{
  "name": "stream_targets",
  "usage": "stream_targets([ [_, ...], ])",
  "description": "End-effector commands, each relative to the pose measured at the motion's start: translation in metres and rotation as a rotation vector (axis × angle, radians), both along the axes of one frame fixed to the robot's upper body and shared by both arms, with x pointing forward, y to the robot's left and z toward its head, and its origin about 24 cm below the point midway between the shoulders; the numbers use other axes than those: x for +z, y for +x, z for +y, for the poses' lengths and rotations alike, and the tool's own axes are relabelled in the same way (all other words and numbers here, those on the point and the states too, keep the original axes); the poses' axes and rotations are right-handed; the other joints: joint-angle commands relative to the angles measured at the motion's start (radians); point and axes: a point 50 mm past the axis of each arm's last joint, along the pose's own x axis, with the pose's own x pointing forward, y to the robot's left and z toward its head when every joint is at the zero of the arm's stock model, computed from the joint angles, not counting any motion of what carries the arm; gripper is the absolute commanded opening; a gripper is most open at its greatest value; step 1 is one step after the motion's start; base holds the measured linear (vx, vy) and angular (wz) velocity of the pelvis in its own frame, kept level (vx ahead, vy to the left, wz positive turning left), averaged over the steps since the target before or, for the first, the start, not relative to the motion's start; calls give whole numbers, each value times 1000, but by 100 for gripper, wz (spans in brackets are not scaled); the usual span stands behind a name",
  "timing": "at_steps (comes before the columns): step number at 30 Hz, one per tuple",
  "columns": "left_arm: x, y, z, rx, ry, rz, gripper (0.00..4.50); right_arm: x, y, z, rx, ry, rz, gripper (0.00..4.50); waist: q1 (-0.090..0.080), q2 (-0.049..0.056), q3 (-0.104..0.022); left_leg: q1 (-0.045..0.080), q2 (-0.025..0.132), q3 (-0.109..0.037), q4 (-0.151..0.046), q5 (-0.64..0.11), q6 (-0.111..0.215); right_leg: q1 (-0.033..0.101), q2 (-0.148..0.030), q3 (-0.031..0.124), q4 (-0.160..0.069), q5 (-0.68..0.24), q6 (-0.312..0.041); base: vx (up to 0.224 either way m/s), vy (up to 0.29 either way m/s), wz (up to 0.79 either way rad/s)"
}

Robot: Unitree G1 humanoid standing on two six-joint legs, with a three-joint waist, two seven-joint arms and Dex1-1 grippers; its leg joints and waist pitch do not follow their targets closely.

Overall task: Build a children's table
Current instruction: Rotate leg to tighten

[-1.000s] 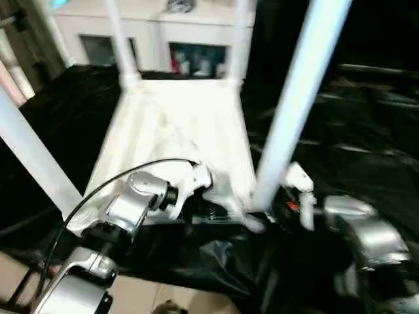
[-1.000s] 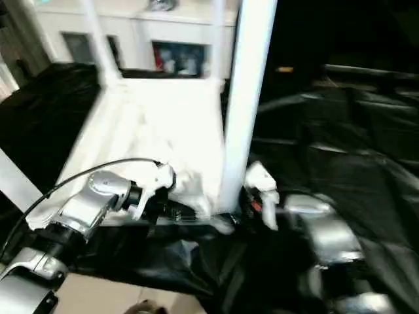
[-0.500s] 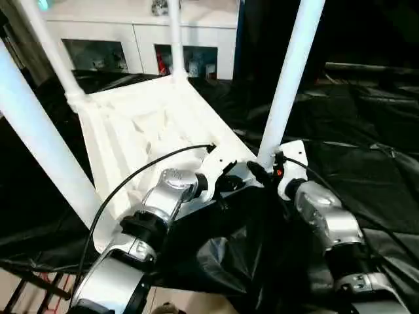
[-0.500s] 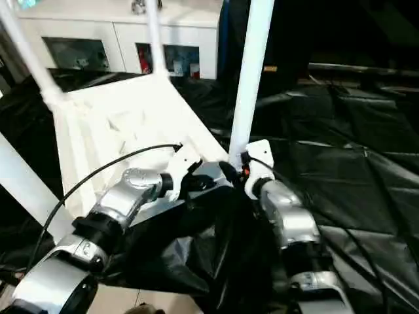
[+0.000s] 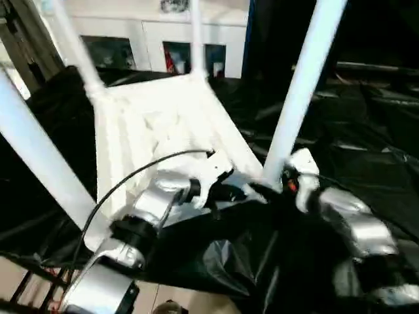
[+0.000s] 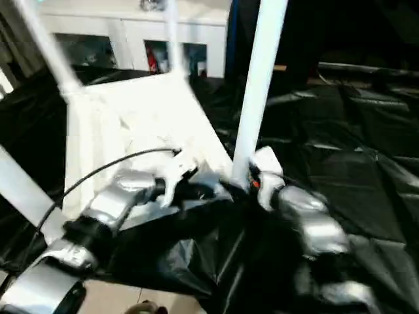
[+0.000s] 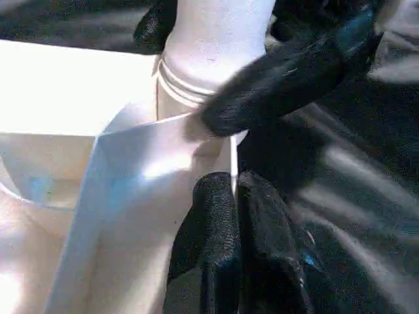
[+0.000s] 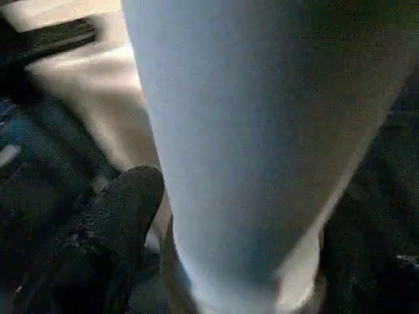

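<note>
The children's table lies upside down, its white ribbed tabletop (image 5: pixel 163 118) on the black cloth with its legs pointing up. The near right leg (image 5: pixel 301 85) stands in its corner socket. My right gripper (image 5: pixel 272 190) is at that leg's base, open, with a finger (image 8: pixel 124 203) on either side of the tube. My left gripper (image 7: pixel 236 222) is shut on the tabletop's thin side wall right beside that socket. In the left wrist view a right-gripper finger (image 7: pixel 288 72) lies across the leg's collar. The near left leg (image 5: pixel 39 157) and two far legs (image 5: pixel 75 46) are upright too.
Crumpled black cloth (image 5: pixel 366 131) covers the work table to the right and in front. A white cabinet (image 5: pixel 144 39) stands behind. The work table's front edge and the floor (image 5: pixel 19 281) are at lower left. A black cable (image 5: pixel 131 176) arcs over my left forearm.
The children's table has shifted and turned, while the camera barely moved. Both grippers stay at the tabletop's near right corner, the right one still around the leg's base.
</note>
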Motion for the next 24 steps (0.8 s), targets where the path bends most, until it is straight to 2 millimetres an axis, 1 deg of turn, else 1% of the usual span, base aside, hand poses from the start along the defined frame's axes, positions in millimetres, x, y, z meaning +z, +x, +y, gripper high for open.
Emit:
stream_targets([
  [1, 18, -5, -13, -129, -79, -52, 0, 3, -12, 16, 189, 32, 39, 366, 3, -14, -58, 19, 61, -17, -72, -217, 82, 49, -67, 41, -72, -158, -231, 0, 0, 0],
  [3, 18, -5, -10, -141, -72, -45, 0, 4, -14, 14, 211, 31, 48, 366, 4, -13, -58, 20, 62, -17, -73, -227, 74, 46, -68, 42, -72, -178, -229, 0, 0, 0],
  [4, 17, -7, -6, -161, -54, -44, 0, 5, -16, 12, 236, 30, 60, 366, 3, -17, -58, 20, 62, -16, -72, -230, 72, 45, -68, 42, -73, -182, -230, 0, 0, 0],
  [5, 16, -8, -1, -179, -42, -39, 0, 5, -19, 10, 263, 30, 78, 366, 5, -16, -57, 19, 62, -18, -74, -230, 66, 46, -69, 43, -72, -190, -229, 0, 0, 0],
  [8, 16, -14, 5, -233, -33, -17, 0, 5, -25, 9, 317, 15, 107, 366, 7, -16, -57, 19, 63, -19, -75, -235, 60, 44, -69, 42, -71, -195, -229, 0, 0, 0],
  [12, 15, -19, 10, -274, -24, -1, 0, 5, -28, 11, 347, 20, 123, 366, 8, -14, -57, 20, 64, -19, -76, -233, 57, 42, -69, 43, -70, -191, -229, 0, 0, 0],
  [14, 15, -21, 12, -286, -23, 4, 0, 5, -29, 12, 356, 24, 124, 366, 12, -15, -59, 21, 65, -18, -75, -228, 55, 41, -70, 44, -69, -185, -232, 0, 0, 0],
  [15, 15, -21, 13, -290, -22, 6, 0, 5, -29, 13, 358, 24, 121, 341, 15, -15, -58, 20, 64, -17, -74, -226, 56, 41, -69, 44, -69, -183, -231, 0, 0, 0],
  [17, 15, -23, 16, -299, -18, 11, 0, 6, -29, 13, 356, 26, 118, 333, 19, -18, -57, 21, 63, -18, -75, -233, 50, 40, -70, 44, -71, -208, -224, 0, 0, 0],
  [19, 15, -24, 17, -301, -18, 13, 0, 6, -29, 13, 359, 26, 121, 314, 20, -16, -58, 22, 64, -18, -75, -234, 46, 40, -70, 45, -70, -212, -223, 0, 0, 0],
  [20, 15, -24, 17, -302, -19, 13, 0, 5, -30, 14, 365, 25, 127, 299, 20, -19, -59, 22, 64, -18, -75, -229, 45, 40, -69, 45, -69, -199, -224, 0, 0, 0],
  [24, 15, -25, 17, -301, -18, 13, 0, 4, -32, 14, 375, 24, 139, 273, 21, -19, -60, 20, 61, -17, -72, -207, 51, 41, -68, 44, -65, -173, -225, 0, 0, 0],
])
